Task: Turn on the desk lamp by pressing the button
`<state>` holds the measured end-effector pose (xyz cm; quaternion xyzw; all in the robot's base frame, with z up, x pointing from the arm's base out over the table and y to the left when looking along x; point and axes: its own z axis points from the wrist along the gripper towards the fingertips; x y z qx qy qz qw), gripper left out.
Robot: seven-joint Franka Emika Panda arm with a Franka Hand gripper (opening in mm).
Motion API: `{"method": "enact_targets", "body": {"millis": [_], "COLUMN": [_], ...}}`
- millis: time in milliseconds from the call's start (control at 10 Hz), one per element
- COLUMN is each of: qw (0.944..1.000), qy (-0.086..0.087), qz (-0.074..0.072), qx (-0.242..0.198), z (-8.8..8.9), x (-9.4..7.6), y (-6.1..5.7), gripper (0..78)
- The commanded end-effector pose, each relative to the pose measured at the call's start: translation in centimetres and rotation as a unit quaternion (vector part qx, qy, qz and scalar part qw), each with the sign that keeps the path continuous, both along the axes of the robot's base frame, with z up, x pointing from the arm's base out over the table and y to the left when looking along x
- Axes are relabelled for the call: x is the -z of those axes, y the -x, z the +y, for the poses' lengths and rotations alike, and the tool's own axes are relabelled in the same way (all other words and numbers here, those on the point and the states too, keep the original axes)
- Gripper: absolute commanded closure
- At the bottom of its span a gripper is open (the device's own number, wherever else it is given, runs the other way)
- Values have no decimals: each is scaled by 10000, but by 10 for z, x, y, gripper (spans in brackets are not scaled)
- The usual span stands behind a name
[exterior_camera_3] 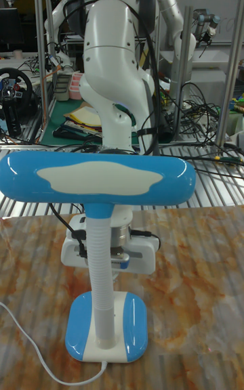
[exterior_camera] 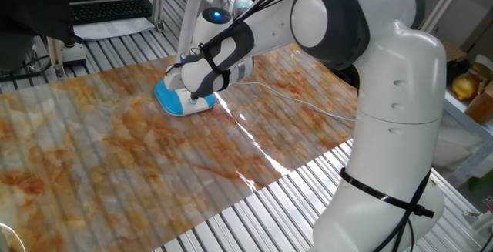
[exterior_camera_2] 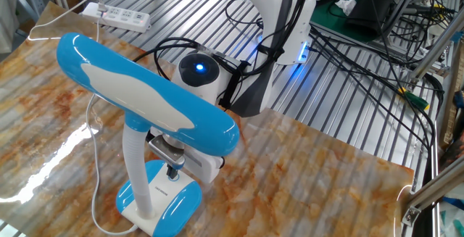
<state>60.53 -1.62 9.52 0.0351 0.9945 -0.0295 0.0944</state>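
Observation:
The desk lamp stands on the marbled table top, with its blue-edged base (exterior_camera_2: 163, 206), white stem (exterior_camera_2: 136, 166) and flat blue-white head (exterior_camera_2: 138, 92); the head shows no glow. The base (exterior_camera: 181, 102) is also seen from the far side, and base (exterior_camera_3: 108, 329) and head (exterior_camera_3: 95, 179) face the tall view. My gripper (exterior_camera_2: 172, 170) points down behind the stem, its fingertips together as one narrow dark tip on the white top of the base. My gripper (exterior_camera: 196, 95) sits over the base, and my gripper (exterior_camera_3: 119, 259) is partly hidden by the stem. The button itself is hidden.
A white power strip (exterior_camera_2: 119, 17) lies at the table's back corner, and the lamp's thin cord (exterior_camera_2: 94, 157) trails off the base. Black cables (exterior_camera_2: 362, 41) cross the metal grating beside the marbled sheet. A keyboard (exterior_camera: 108, 9) lies beyond the far edge.

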Motion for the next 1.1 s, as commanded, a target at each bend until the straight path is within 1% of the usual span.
{"method": "enact_targets", "body": {"millis": [100,700,1100], "qw": [9999,9998,9998], "qy": [3,13,20], "qz": [-104,-169,-205], "qx": [43,47,35], "z": [-1,-1,-1], "x": [-1,1,8], "y": [-2,-2,-2], "gripper": [776,776,776]}}
